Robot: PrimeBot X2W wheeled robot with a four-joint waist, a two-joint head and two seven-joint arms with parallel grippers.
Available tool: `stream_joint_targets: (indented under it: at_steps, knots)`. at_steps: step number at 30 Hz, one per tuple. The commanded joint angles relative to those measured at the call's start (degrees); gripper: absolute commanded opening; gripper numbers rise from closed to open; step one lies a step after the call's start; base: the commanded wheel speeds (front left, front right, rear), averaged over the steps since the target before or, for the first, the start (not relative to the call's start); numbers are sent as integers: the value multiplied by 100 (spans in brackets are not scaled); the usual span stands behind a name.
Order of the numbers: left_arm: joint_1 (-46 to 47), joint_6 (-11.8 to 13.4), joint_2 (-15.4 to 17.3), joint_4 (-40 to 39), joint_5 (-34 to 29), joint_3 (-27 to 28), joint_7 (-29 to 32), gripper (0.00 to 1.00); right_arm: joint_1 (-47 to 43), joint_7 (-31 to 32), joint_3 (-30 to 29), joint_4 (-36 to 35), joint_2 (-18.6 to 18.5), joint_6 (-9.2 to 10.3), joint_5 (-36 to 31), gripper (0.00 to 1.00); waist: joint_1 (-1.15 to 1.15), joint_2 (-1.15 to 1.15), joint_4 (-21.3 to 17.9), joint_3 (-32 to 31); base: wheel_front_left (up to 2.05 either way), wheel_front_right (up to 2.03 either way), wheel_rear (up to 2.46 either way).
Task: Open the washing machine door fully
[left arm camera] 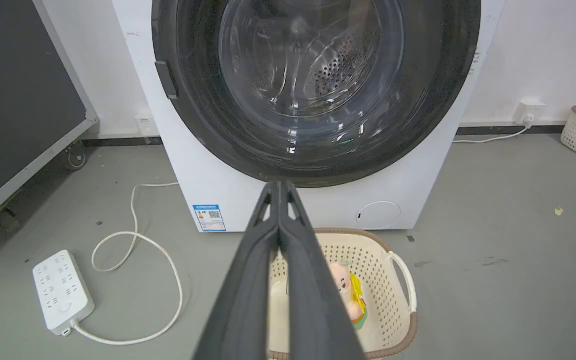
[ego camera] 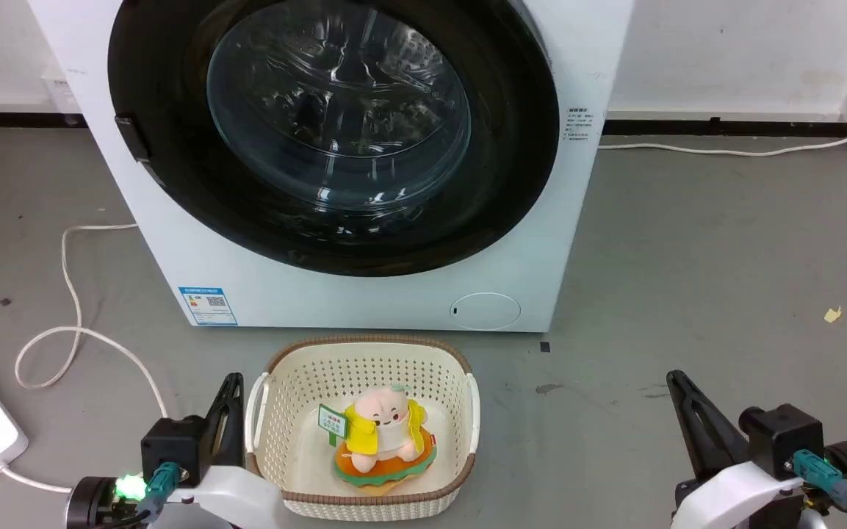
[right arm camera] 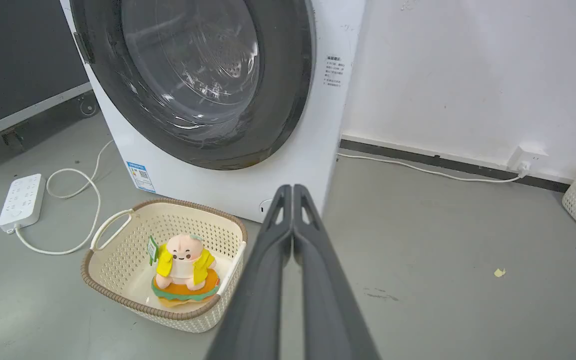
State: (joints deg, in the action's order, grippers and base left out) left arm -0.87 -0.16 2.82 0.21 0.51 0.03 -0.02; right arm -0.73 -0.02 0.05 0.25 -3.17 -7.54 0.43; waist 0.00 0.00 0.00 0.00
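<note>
washing machine door (ego camera: 335, 125) shut flush on the washing machine (ego camera: 364, 297), latch tab (ego camera: 133, 137) on its left rim; left gripper (ego camera: 233, 382) and right gripper (ego camera: 676, 380) low, jaws closed, empty; risks: tips skid off the glossy rim; reaching arm clips the laundry basket (ego camera: 364, 344) just in front.

**Legible text:** none; every printed mark is too small or too blurred to read.

**Blue label** (ego camera: 208, 306): on the lower left corner of the white front of the washing machine (ego camera: 364, 294). It carries white lines of print and a small square code pattern, and no characters can be made out.

**Dark print block** (ego camera: 577, 126): on the upper right of the same front. It is several short lines, unreadable.

**Green-and-white sign** (ego camera: 330, 420): beside the plush toy (ego camera: 383, 430) in the basket (ego camera: 364, 342). Its marks are illegible.
</note>
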Motion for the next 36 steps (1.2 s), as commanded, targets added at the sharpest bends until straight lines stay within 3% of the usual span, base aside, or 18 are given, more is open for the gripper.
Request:
stream_joint_targets:
  at_steps: [1, 30, 31, 36]
  knots:
    - [87, 16, 6, -21, -51, -3, 2, 0, 73, 2, -5, -25, 29, 5, -43, 0, 0, 0, 0, 0, 0, 0, 0]
    - [87, 16, 6, -21, -51, -3, 2, 0, 73, 2, -5, -25, 29, 5, -43, 0, 0, 0, 0, 0, 0, 0, 0]
    - [0, 0, 0, 0, 0, -1, 0, 100, 0, 0, 0, 0, 0, 0, 1, 100, 0, 0, 0, 0, 0, 0, 0]
    - [-4, 7, 0, 2, 11, -25, -39, 100, -4, -37, 13, 3, 0, -1, 53, 100, 0, 0, -1, 2, 0, 0, 0]
